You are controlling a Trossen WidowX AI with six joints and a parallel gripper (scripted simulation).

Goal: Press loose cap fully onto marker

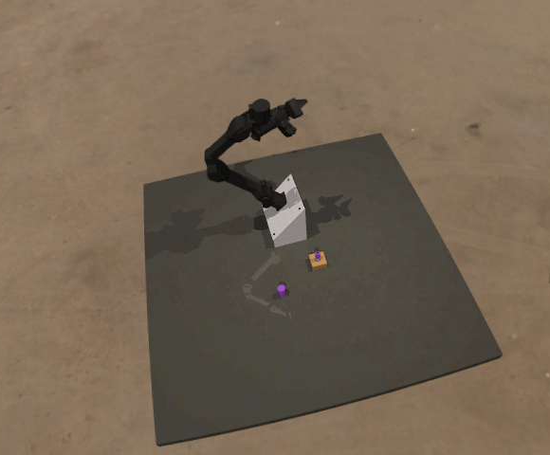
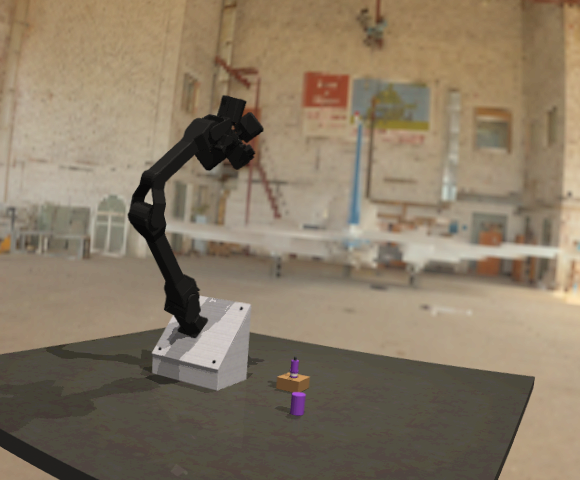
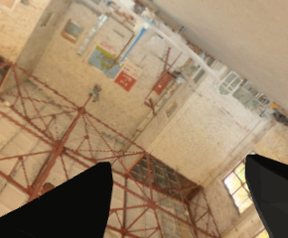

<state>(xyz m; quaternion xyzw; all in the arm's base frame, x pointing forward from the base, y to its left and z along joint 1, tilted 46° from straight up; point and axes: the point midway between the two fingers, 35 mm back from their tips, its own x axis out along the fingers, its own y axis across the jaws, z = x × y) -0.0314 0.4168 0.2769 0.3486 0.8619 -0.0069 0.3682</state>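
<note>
We are holding our gripper [image 1: 299, 108] high above the table's [image 1: 412, 294] far edge, fingers partly spread and gripping nothing. The cap [image 1: 281, 289] is standing mid-table, near the marker [image 1: 317, 255], which is sitting upright in its block [image 1: 318, 263] for capping.

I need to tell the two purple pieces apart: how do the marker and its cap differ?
The marker stands in the orange holder block; the cap stands loose on the table. The cap looks wider, with a flat top; the marker is slimmer, with a dark tip. Both are purple and upright.
</note>
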